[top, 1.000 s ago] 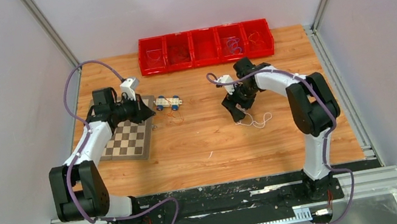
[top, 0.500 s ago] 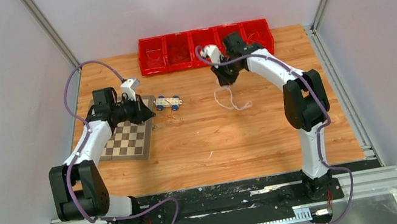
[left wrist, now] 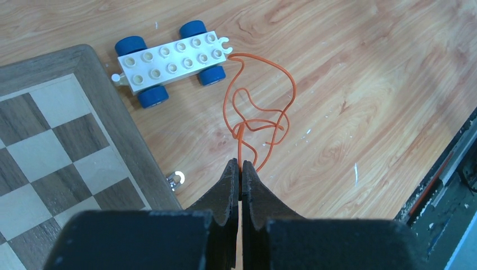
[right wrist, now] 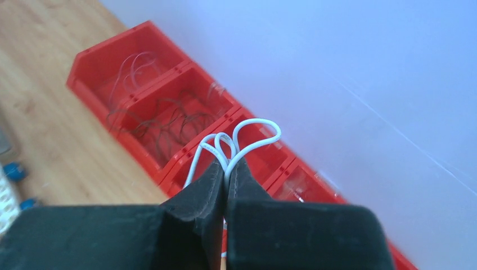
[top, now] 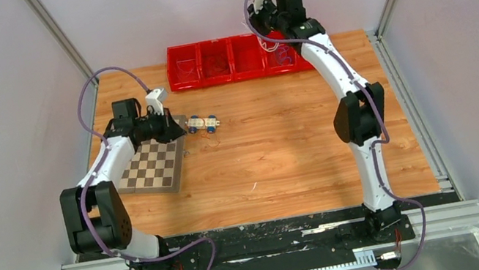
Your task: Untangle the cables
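Observation:
My left gripper (left wrist: 241, 164) is shut on one end of a thin orange-red cable (left wrist: 261, 107), which hangs in tangled loops in the air just in front of the fingers. In the top view that gripper (top: 172, 126) sits low at the chessboard's far corner. My right gripper (right wrist: 226, 166) is shut on a white cable (right wrist: 256, 132) whose loops stick up past the fingertips. In the top view this gripper (top: 267, 24) is raised high over the red bins (top: 234, 76), and the white cable (top: 270, 44) dangles below it.
A white toy car with blue wheels (left wrist: 171, 62) stands just beyond the orange-red loops, beside the chessboard (left wrist: 50, 146). The row of red bins (right wrist: 140, 62) at the table's far edge holds black wires (right wrist: 169, 121) and a white one (right wrist: 132, 67). A small metal ring (left wrist: 176, 179) lies by the board.
My right gripper shut on the white cable at mid-table, then rose and swung back over the red bins with it. The left arm hardly moved.

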Motion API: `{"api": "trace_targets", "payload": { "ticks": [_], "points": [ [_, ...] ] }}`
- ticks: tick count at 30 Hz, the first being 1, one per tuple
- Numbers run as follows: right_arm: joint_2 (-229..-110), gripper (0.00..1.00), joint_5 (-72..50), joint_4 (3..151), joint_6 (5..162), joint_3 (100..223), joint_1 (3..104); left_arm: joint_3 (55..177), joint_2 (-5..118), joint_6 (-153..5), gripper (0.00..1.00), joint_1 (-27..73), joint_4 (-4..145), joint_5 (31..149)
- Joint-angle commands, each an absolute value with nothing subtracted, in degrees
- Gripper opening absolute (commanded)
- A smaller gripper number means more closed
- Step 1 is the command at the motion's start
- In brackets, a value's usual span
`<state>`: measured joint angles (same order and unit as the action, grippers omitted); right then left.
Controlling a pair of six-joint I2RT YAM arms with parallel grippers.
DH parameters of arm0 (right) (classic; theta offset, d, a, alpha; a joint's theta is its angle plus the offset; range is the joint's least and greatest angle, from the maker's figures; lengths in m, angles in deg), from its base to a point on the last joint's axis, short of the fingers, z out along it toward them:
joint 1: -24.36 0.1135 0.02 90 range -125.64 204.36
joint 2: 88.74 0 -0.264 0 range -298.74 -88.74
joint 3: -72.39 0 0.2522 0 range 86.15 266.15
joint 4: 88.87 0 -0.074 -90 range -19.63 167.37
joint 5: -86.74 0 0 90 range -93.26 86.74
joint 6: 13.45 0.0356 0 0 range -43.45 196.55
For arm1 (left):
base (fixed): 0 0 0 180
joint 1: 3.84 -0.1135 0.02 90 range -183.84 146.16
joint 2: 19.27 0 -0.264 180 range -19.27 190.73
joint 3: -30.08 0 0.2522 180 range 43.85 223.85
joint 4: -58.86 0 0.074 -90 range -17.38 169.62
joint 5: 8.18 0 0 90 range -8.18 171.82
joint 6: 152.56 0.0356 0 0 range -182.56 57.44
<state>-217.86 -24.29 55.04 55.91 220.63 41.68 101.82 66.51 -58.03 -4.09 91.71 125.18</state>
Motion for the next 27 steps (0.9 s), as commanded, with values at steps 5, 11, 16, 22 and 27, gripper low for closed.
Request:
{"api": "trace_targets", "payload": {
  "ticks": [5,11,16,22,27],
  "points": [
    [-226.7,0.00,-22.9,74.1,61.4,225.4,40.3,106.7,69.5,-57.2,0.00,-4.1,92.5,125.0],
    [-229.7,0.00,-23.9,83.7,66.2,224.8,40.2,107.7,71.5,-59.9,0.00,-4.1,91.7,125.2],
    [-234.7,0.04,-23.1,87.4,66.2,224.3,40.2,108.5,72.5,-61.5,0.00,-4.1,91.3,125.3],
    [-233.3,0.63,-24.0,84.0,66.2,220.7,39.9,109.3,72.2,-60.7,0.00,-4.0,91.9,127.9],
    [-223.2,0.82,-31.2,79.7,68.7,211.6,39.6,110.1,72.0,-58.6,0.00,-0.4,93.0,129.6]
  ]
}}
